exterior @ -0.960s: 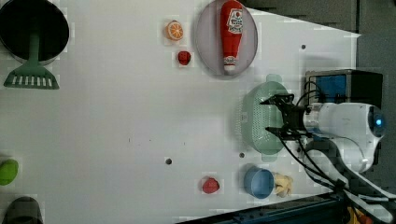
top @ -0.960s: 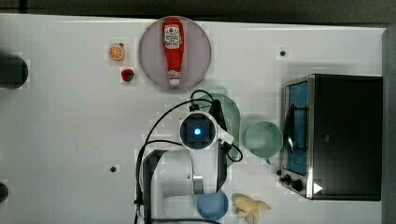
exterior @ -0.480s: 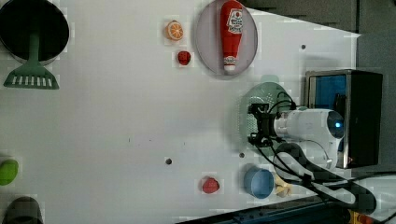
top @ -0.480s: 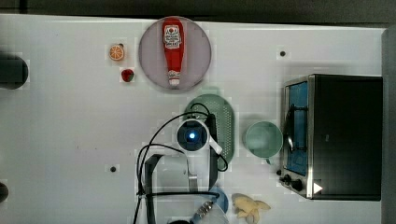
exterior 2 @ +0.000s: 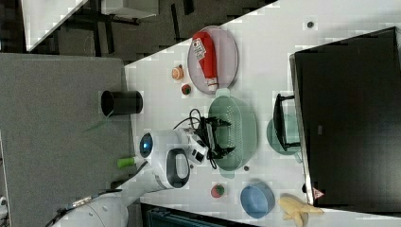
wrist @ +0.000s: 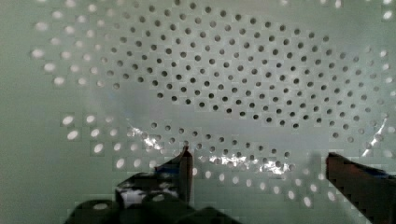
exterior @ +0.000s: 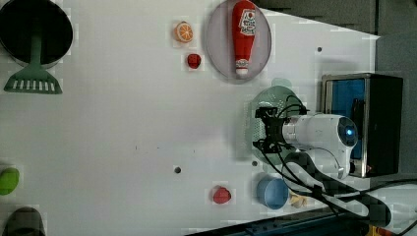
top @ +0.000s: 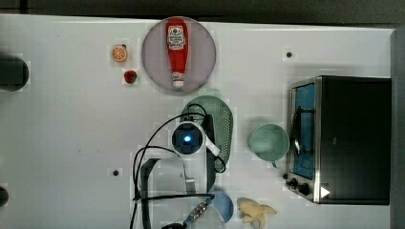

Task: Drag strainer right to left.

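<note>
Hand [exterior 2: 218,138] spread wide, lowered into the strainer [exterior 2: 236,132], fingers [wrist: 186,170] pressing on its holed floor, gripping nothing yet. Strainer mid-surface, between ketchup plate [top: 153,57] and green cup [top: 269,141]. Dragging step, already begun; next, keep pulling it left.

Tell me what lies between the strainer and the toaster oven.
In the top view, the green cup stands between the strainer and the toaster oven, nearer the oven and apart from the strainer; bare table lies between cup and strainer.
</note>
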### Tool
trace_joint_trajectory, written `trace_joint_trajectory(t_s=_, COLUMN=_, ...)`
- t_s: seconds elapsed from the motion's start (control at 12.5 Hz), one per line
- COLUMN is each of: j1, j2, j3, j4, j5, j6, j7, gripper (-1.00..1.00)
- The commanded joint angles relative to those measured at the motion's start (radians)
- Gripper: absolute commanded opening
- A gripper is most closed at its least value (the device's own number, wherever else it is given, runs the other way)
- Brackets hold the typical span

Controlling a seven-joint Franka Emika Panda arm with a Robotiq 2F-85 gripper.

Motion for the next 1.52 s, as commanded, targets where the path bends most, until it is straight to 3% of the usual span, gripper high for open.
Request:
trace_joint_trajectory(t_s=0.08, j1=0.061, j2=-0.007, j3=0.001, j4=0.036, j5=0.004, j6=-0.011, j7=0.085, gripper=1.00)
trace_joint_trajectory(t_s=0.56, j1=0.166, j2=0.020, j3=0.018, j4=0.077, j5=0.004, j6=-0.011, j7=0.292, gripper=1.00)
trace_joint_trajectory(t_s=1.04, j1=0.269, j2=0.042, j3=0.020, j4=0.115, j5=0.015, j6=-0.018, j7=0.331, gripper=1.00)
trace_joint_trajectory(t_s=1.52, j1=0.359, j2=0.107, j3=0.028, j4=0.248, j5=0.138, j6=-0.121, j7=0.331, gripper=1.00)
